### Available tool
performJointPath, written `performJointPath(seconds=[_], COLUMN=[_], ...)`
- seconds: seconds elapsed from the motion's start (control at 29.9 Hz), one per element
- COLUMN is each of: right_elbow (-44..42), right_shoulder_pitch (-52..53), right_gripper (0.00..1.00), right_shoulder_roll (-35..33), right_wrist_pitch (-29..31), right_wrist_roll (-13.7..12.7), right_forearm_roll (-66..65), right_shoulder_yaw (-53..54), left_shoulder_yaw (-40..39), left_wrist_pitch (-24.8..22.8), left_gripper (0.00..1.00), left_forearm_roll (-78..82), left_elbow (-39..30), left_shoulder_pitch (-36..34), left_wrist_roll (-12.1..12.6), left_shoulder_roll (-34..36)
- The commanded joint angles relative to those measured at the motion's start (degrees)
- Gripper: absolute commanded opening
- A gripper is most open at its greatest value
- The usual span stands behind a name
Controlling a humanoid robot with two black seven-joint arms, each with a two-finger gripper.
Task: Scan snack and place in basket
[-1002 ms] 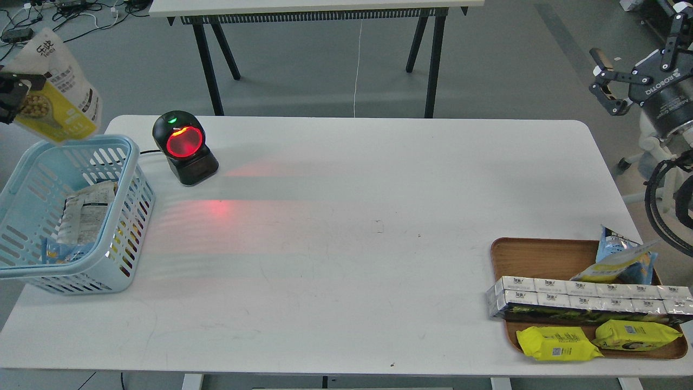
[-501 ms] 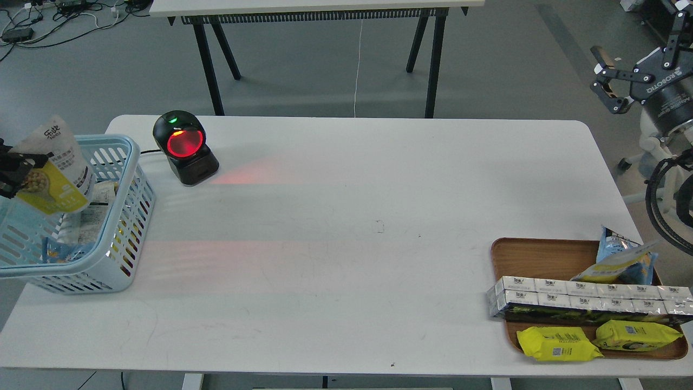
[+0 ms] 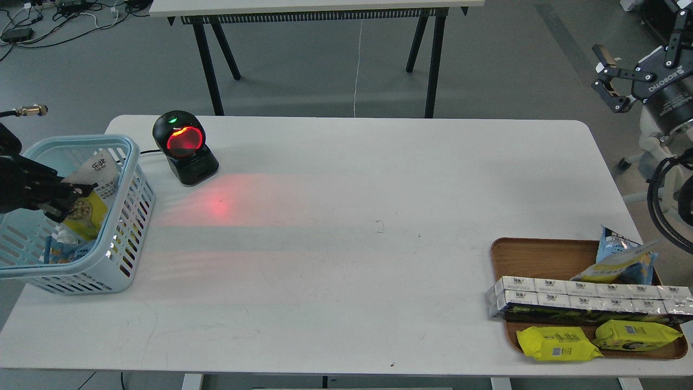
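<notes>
The snack (image 3: 92, 203), a pouch with a white top and a yellow lower part showing tan balls, is inside the light blue basket (image 3: 127, 227) at the table's left end. My left gripper (image 3: 67, 199) reaches into the basket from the left and is shut on the pouch's left side. The pouch leans against the basket's right wall. My right gripper (image 3: 607, 81) is open and empty, raised off the table's far right edge.
A black scanner (image 3: 185, 146) with a glowing red window stands right of the basket. A brown wooden tray (image 3: 541, 257) at the front right holds a row of silver cartons (image 3: 584, 300), flat yellow packets (image 3: 557, 343) and a blue-and-yellow bag (image 3: 622, 257). Other packets lie in the basket.
My left gripper has brought the pouch down from above the basket's far left corner into the basket, moving right and lower. My right gripper has barely shifted.
</notes>
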Motion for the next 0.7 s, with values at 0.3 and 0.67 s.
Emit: performJointPath(seconds=[0.3,0.67], right_elbow=[0.0,0.1], right_shoulder_pitch=[-0.1,0.6], right_gripper=[1.0,1.0], right_shoulder_roll=[0.0,0.0], right_wrist_pitch=[0.0,0.0], right_wrist_roll=[0.0,0.0], right_forearm_roll=[0.0,-0.5], right_shoulder_yaw=[-0.1,-0.5], left_shoulder_yaw=[-6.1,-21.2], left_wrist_pitch=[-0.2,-0.7], left_gripper=[0.71,0.9], left_forearm_roll=[-0.4,-26.0], left_elbow=[1.0,4.4], left_shoulder_pitch=[0.7,0.9], left_wrist_roll=[0.0,0.0], left_shoulder_roll=[0.1,-5.2])
